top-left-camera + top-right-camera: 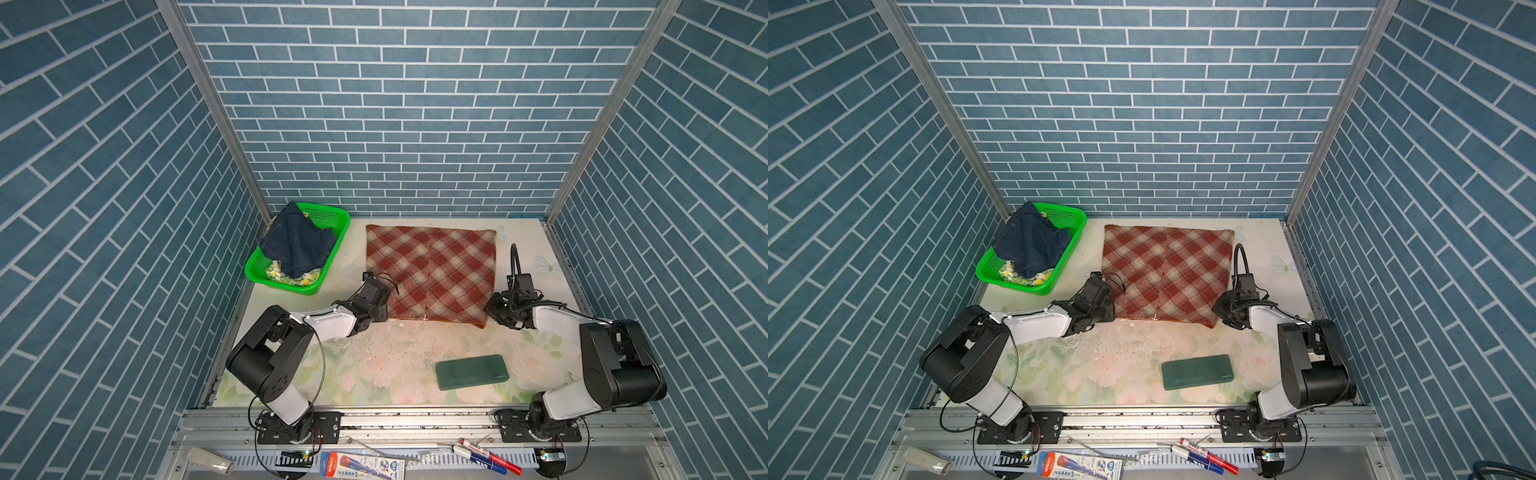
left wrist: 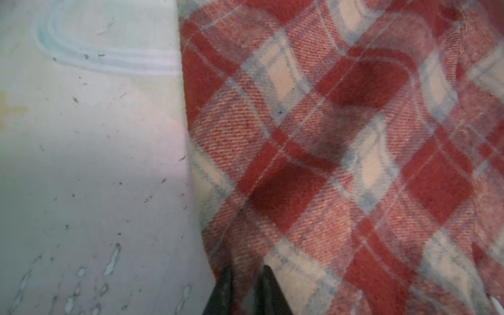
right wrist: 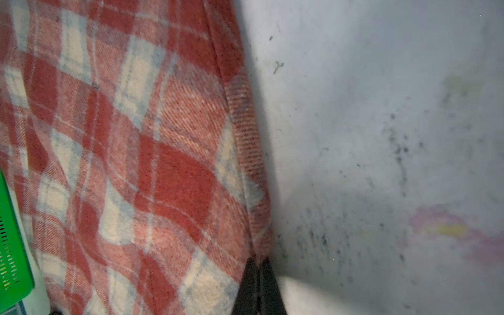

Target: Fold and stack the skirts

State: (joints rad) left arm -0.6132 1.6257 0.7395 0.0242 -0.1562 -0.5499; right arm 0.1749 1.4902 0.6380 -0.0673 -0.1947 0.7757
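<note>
Counter [image 1: 374,374]: floral-print sheet, worn & flecked w/ dirt, boxed in by blue brick-pattern walls [image 1: 395,104]. L arm [image 1: 324,322] reaches in from front-left and R arm [image 1: 557,318] from front-right. Both wrists sit low at the near edge of the plaid skirt [image 1: 432,270], one per corner.

The plaid skirt, rust-red & cream, lies spread flat on the back-centre part of the counter. It's roughly rectangular in both top views [image 1: 1167,270], w/ a seam line down its middle to the near edge.

Green mesh basket [image 1: 286,287] stands in the back-left corner, near the plaid skirt's left edge but not touching it. Denim skirt [image 1: 297,245], dark blue, is heaped in the basket & hangs over its back-left rim.

Dark green slab [image 1: 471,372] lies flat toward the front, right of centre, well apart from the plaid skirt. Lemon-print skirt [image 1: 291,276] lies under the denim skirt in the basket; only a strip shows at the near side.

L jaws: L wrist view has them nearly together w/ the near-left corner of the plaid skirt [image 2: 341,163] between, still closing & not grasping it yet.

R jaws: R wrist view has them clenched tight, and the corner hem of the plaid skirt [image 3: 122,163] runs straight into the tips, so they're grasping the near-right corner. A bit of the basket [image 3: 11,245] shows at that view's margin.
</note>
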